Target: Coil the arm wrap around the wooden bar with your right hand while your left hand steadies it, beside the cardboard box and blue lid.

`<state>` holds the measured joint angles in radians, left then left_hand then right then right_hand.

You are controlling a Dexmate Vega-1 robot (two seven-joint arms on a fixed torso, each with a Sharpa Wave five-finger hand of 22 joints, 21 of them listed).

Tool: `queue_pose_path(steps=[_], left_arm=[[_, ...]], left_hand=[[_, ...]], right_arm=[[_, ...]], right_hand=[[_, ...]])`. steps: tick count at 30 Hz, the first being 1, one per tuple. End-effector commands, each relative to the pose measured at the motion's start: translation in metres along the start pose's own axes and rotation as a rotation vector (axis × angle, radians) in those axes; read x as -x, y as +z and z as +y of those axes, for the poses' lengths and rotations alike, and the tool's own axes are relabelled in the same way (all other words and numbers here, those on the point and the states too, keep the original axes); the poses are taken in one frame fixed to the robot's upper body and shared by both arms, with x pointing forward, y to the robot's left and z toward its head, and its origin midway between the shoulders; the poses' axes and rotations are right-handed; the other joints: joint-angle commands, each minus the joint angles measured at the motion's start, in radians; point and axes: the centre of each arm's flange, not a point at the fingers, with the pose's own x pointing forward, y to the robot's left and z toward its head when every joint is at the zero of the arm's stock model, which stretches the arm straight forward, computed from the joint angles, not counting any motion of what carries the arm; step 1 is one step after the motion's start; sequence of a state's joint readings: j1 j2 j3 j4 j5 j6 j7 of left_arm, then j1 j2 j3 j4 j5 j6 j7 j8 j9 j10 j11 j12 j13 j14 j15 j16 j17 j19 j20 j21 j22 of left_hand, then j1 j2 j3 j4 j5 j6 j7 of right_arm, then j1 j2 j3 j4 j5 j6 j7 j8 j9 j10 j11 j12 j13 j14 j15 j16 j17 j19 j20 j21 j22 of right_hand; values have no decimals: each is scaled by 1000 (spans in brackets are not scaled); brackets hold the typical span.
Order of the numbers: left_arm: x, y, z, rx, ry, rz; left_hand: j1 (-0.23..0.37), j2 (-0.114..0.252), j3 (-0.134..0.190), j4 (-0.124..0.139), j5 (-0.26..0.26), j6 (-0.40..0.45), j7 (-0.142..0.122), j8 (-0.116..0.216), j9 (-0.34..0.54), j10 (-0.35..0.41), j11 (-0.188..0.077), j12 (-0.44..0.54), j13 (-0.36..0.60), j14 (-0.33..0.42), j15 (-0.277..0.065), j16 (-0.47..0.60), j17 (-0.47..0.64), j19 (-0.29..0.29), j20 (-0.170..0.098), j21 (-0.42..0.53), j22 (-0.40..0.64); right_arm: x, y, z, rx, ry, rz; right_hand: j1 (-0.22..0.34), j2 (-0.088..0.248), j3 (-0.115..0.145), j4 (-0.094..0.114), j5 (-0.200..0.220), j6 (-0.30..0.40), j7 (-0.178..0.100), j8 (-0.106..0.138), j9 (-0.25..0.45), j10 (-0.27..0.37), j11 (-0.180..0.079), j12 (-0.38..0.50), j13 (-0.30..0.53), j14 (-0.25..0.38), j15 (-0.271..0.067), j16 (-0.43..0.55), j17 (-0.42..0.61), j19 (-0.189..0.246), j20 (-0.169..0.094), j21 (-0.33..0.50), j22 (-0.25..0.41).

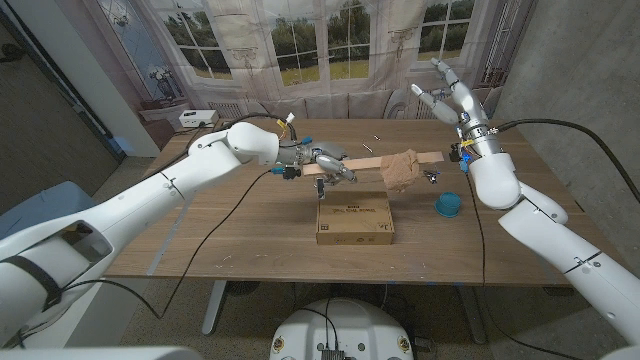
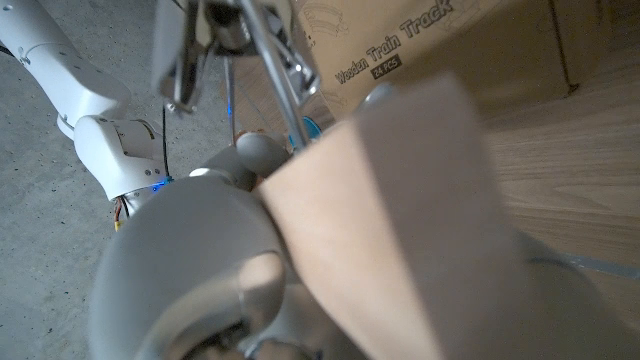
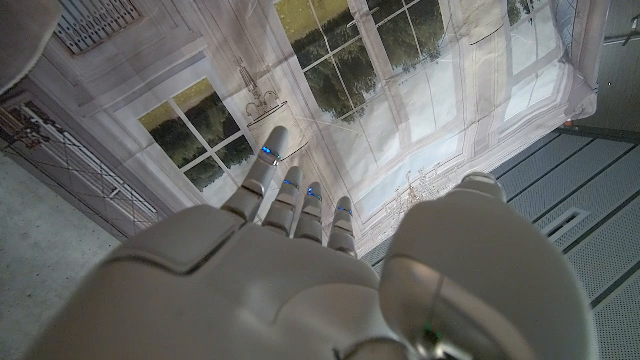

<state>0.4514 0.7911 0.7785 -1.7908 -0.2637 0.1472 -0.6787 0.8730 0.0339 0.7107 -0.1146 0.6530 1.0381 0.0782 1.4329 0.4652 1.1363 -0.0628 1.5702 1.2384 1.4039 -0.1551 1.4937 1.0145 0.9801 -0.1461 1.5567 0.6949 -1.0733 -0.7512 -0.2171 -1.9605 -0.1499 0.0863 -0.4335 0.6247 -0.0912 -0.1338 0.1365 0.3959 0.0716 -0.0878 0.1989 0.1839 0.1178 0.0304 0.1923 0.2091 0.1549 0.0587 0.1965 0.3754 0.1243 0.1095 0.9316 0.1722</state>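
Tan fabric arm wrap sat bunched around the long pale wooden bar, toward the bar's right end, over the middle of the brown wooden table and nearer its far edge. The robot's left hand gripped the bar's left part and held it level above the table, just behind the flat brown cardboard box; in the left wrist view the pale wood crossed over this hand. The round blue lid lay on the table toward the right edge, apart from the box. The robot's right hand was raised high above the far right corner, fingers spread wide and holding nothing, well away from the wrap; in the right wrist view its fingers pointed at the window backdrop. The wrap looked loosely gathered, so the coiling seemed only partly done. To do the step well, the right hand should come down to the loose end of the fabric, pinch it, and lead it around the bar with light tension, while the left hand keeps the bar from turning or tilting. If the pull is too strong, the bar could slip in the left grip.
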Motion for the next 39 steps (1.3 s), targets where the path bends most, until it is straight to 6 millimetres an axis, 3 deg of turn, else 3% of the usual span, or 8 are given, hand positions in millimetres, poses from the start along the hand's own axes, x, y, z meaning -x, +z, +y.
queue_pose_path(steps=[1, 39], left_arm=[[10, -11, -11, 16, -32, 108], [3, -53, -27, 98, -89, 212]], left_hand=[[0, 12, -4, -2, -4, -32, 32, -5, -4, 3, -10, 6, 5, 3, -7, -9, -14, 1, -31, 8, 4], [-5, 17, -15, -4, -31, -48, 27, 0, 8, -10, -13, 5, 5, -2, -13, -8, -2, -1, -35, 10, -13]], right_arm=[[0, -2, 7, -20, -9, -12], [0, -7, 10, -23, 2, -9]], right_hand=[[-2, 7, -6, 4, 5, 2, -4, 1, 3, 4, -8, 5, -1, 3, -3, 6, 1, 1, 3, -4, 0], [2, 19, -15, 0, 10, 17, 6, 2, 3, 15, -3, 10, -4, 9, -5, 15, -15, 13, -2, -23, 0]])
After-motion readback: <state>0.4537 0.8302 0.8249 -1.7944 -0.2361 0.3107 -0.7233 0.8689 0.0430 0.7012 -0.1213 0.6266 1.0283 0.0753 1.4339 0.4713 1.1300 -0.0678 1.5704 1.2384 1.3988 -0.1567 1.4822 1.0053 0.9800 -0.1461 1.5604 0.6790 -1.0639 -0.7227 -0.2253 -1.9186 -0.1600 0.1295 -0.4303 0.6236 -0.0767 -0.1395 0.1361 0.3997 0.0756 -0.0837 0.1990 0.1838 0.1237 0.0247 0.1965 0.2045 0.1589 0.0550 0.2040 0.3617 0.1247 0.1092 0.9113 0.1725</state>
